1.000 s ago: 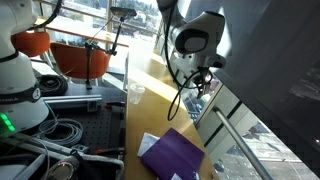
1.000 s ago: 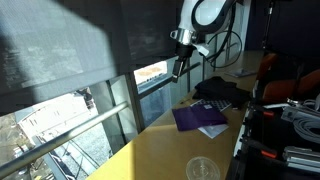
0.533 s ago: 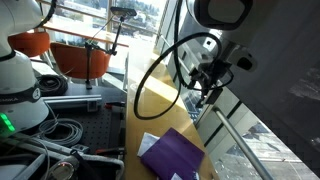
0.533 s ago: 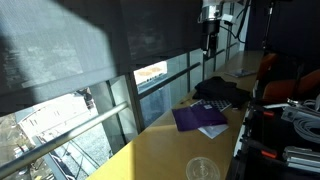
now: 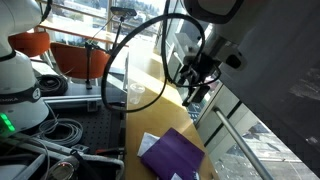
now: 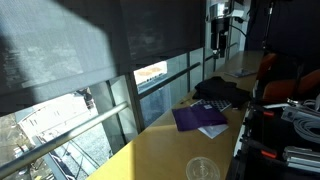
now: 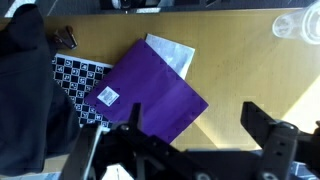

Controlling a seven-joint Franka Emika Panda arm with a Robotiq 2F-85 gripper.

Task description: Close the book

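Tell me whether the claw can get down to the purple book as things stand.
Probably yes. The claw hangs open, high above the book, whose purple cover lies uncovered on the tabletop. The black bundle lies off to its side, not over it.

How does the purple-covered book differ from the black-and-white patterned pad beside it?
The purple-covered book is plain with a small white label; the black-and-white patterned pad is checkered. Nothing lies on the book; a black cloth hides part of the pad. Both lie flat on the tan tabletop.
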